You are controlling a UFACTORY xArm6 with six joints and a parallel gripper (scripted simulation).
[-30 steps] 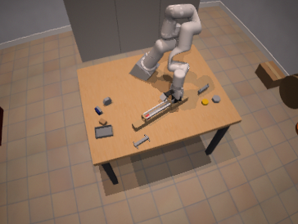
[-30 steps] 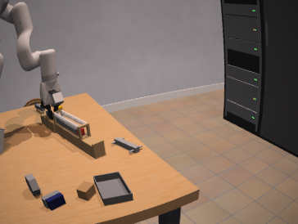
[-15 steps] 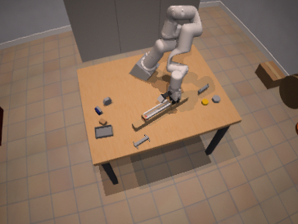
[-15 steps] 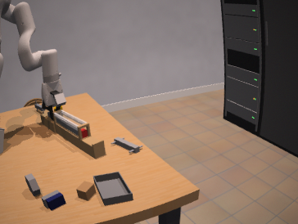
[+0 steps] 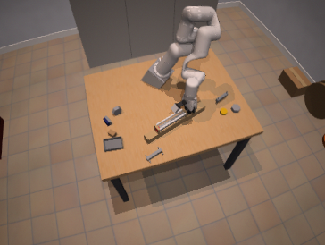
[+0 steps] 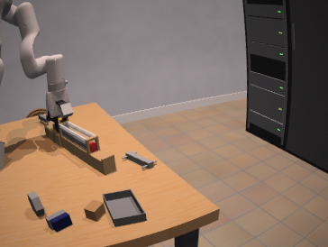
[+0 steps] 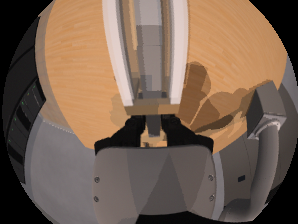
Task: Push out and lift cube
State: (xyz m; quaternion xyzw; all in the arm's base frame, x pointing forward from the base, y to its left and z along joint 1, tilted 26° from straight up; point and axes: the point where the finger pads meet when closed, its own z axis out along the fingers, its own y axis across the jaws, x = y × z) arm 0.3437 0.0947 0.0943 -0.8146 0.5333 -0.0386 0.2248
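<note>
Grey bar (image 7: 151, 70) clamped in the gripper (image 5: 190, 108) (image 6: 56, 123) (image 7: 152, 100) could, driven too far, drag the fingers into the channel (image 5: 166, 124) (image 6: 80, 129) (image 7: 181, 55) behind the red cube (image 5: 156, 129) (image 6: 93, 146).

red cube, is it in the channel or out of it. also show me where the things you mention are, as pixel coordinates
In: the red cube (image 5: 157, 129) (image 6: 93, 147) sits just inside the channel's (image 5: 166, 124) (image 6: 79, 132) (image 7: 181, 60) near end frame.
</note>
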